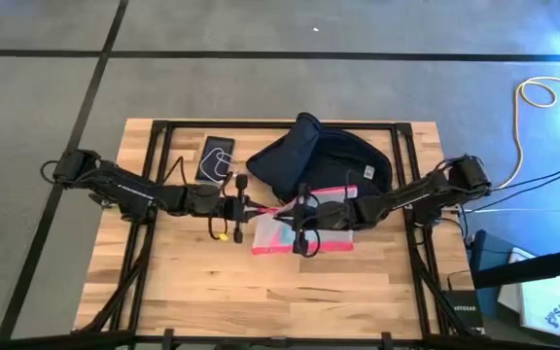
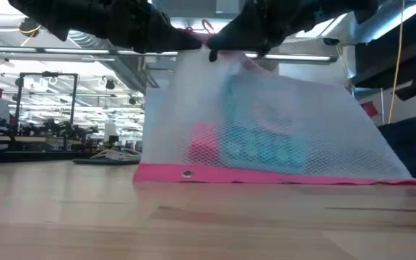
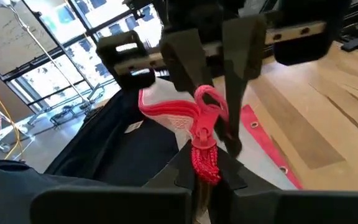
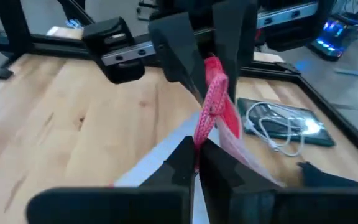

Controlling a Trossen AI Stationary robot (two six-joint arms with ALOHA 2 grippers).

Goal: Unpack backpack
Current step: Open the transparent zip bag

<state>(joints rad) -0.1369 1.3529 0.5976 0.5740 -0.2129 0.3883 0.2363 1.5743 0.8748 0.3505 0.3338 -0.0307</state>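
Backpack (image 1: 324, 160): dark navy, slumped on the table (image 1: 358, 282) just behind both grippers and touching the pouch's far edge. Mesh pouch (image 1: 304, 231): clear, pink-edged, coloured items inside, hanging beneath the two grippers with its bottom hem on the wood; a dark phone with white cable (image 1: 216, 158) lies behind the left gripper. Left gripper (image 1: 253, 206) and right gripper (image 1: 297, 209): facing each other, each clamped on the pouch's pink cord (image 3: 205, 134).

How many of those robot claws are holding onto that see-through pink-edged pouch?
2. The left gripper pinches the red cord at the pouch's left end; the right gripper grips the same cord from the right, just above the pouch, in front of the backpack.
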